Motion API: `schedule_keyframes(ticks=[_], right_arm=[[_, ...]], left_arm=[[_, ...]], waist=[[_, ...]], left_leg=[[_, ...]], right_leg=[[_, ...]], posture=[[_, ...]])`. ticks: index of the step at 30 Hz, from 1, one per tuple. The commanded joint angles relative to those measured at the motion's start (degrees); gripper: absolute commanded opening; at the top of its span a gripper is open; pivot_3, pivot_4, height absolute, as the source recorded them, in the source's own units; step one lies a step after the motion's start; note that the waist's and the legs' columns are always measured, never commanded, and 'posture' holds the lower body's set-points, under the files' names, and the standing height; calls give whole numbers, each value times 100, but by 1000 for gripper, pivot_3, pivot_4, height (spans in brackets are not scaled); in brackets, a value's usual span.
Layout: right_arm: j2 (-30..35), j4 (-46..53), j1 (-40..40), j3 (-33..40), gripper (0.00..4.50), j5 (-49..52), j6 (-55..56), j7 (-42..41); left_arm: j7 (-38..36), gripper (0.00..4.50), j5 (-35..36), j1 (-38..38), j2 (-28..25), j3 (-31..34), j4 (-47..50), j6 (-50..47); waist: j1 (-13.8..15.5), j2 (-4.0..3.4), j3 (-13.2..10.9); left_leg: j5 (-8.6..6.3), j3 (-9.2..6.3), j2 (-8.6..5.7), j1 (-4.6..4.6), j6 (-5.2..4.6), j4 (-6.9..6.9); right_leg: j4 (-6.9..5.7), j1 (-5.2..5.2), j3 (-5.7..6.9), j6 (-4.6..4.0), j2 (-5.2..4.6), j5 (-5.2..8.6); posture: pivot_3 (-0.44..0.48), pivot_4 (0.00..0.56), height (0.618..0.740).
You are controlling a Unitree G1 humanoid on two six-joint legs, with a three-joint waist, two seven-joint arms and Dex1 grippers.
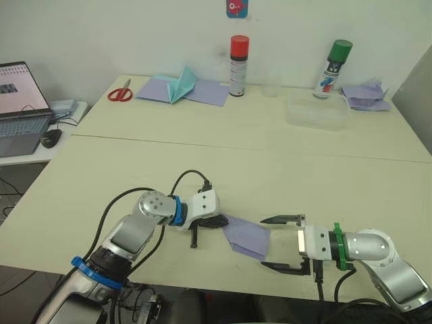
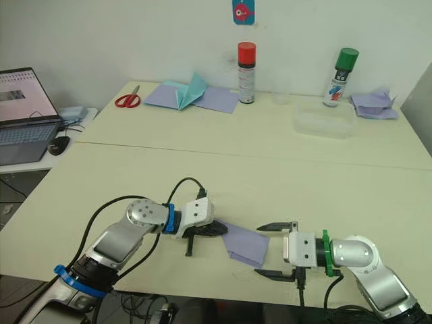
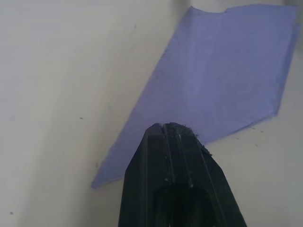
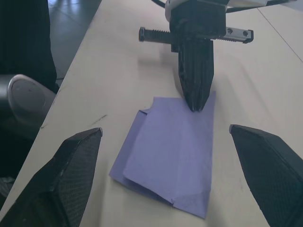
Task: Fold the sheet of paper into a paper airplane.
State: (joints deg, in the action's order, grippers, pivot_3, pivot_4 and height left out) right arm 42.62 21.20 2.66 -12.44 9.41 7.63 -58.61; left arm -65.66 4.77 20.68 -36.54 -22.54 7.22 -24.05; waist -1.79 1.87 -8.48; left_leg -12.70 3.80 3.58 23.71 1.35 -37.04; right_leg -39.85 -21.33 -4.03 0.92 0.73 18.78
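Near the front table edge lies the folded lavender sheet of paper (image 1: pixel 246 236), pinned by the clenched left gripper (image 4: pixel 195 101); the released right gripper (image 1: pixel 283 243) could drag it, spoiling creases.

Even, diffuse indoor light is brightening the pale table (image 1: pixel 283 169), casting only faint, soft shadows. No strong glare is showing. In the left wrist view, the near fingertips (image 3: pixel 176 156) are blurring slightly, while the purple paper (image 3: pixel 227 71) is appearing grainy and soft.
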Motion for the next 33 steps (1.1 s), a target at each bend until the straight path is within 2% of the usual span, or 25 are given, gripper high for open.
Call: schedule_keyframes(ticks=[1, 7, 14, 22, 29, 33], right_arm=[[-124, -81, -61, 65, 4500, -379, 306, 320], [-263, -552, -244, -228, 4500, -913, 726, 414], [-242, -655, -225, -232, 4500, -773, 802, 332], [-286, -509, -240, -238, 4500, -680, 569, 355], [-405, -442, -297, -221, 4500, -728, 375, 445], [-549, -490, -369, -255, 4500, -814, 330, 561]], left_arm=[[-30, 33, -70, -363, -93, -379, 85, -644], [377, 33, -63, -264, 189, -221, -46, -858], [396, 33, -38, 136, 319, -126, -450, -800], [552, 33, 22, 486, 738, -66, -919, -949], [601, 33, -201, 537, 701, -217, -1203, -663], [589, 33, -197, 557, 700, -219, -1327, -547]], waist=[[1, 0, 3], [27, -5, 9], [75, -4, 9], [84, -4, 8], [89, -4, 8], [88, -4, 8]], left_leg=[[0, 0, 0, -1, 0, 0], [0, 1, -6, -9, 0, -1], [1, -5, -13, -14, -1, -6], [1, -7, -13, -31, -1, -6], [1, -14, -12, -37, -1, -4], [0, -16, -4, -86, -1, 10]], right_leg=[[0, 1, 0, -1, 0, 1], [1, 10, -3, -1, -2, 1], [13, 28, -5, -1, -4, 1], [21, 51, -4, 0, -4, 1], [34, 66, 0, 0, -4, 1], [75, 123, 2, 0, -10, 2]], posture=[[0, 150, 740], [0, 150, 740], [0, 150, 740], [0, 150, 740], [0, 150, 740], [0, 150, 740]])
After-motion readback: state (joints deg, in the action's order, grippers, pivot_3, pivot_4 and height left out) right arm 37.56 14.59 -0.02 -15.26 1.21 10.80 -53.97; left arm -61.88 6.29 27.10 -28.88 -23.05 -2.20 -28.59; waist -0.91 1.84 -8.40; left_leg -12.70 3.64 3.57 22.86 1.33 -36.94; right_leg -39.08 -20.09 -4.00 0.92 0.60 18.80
